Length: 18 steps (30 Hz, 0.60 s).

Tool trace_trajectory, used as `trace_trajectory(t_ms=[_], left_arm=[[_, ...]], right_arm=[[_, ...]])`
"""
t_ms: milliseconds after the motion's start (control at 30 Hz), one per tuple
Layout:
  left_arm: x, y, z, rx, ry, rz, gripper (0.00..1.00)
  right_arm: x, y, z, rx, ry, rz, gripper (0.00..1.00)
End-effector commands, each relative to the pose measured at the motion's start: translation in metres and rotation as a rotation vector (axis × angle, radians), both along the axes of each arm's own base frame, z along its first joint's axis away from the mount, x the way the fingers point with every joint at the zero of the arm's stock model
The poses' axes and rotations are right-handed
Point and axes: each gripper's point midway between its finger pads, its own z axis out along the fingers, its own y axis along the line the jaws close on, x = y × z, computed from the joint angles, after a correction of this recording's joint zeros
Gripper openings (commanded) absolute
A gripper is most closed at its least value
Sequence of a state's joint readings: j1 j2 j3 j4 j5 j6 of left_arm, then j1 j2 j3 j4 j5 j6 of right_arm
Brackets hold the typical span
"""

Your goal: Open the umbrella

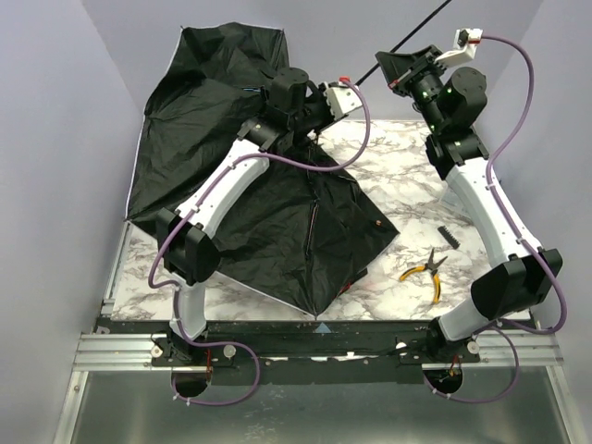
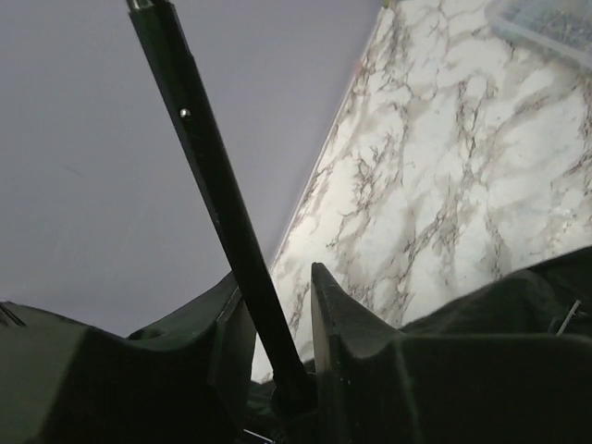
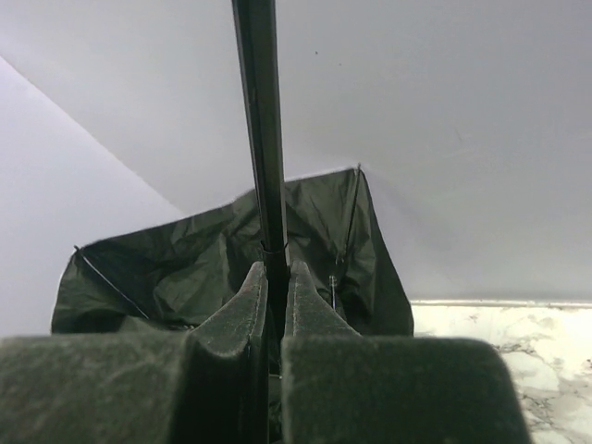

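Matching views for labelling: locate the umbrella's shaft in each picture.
Top external: shaft, thin line at top, right of centre.
Left wrist: shaft diagonal from upper left to bottom centre.
Right wrist: shaft vertical, centre.
Shared landmark: marble table.

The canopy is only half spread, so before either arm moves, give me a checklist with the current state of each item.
1. Is the right gripper clamped on the shaft: ok.
2. Is the left gripper closed on the shaft: not ok, a gap shows beside one finger.
3. Is the canopy fully spread: not ok, it is slack and rests on the table.
4. Are the pliers clear of the canopy: ok.
5. Is the runner latched: cannot tell.
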<state>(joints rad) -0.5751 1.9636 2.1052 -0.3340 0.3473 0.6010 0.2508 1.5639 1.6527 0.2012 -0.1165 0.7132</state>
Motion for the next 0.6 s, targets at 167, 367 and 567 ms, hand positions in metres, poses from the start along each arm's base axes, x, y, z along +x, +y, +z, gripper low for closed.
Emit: trace_trajectory(t_ms=[167,367,567], left_arm=[[0.022,0.052,-0.013,0.108,-0.031,0.146,0.0],[0.002,0.062,0.069,0.152,-0.345,0.066,0.0],[0.002,0.089,0.122,0.181,-0.48,0.077,0.0]], right_arm=[[-0.045,-0.001,0.053,0.052,-0.169,0.049,0.01],[-0.073,0.002,0.006,-0.151,-0.135,0.084,0.63],[-0.124,-0.006,-0.074,-0.454,-0.041,0.143,0.97]])
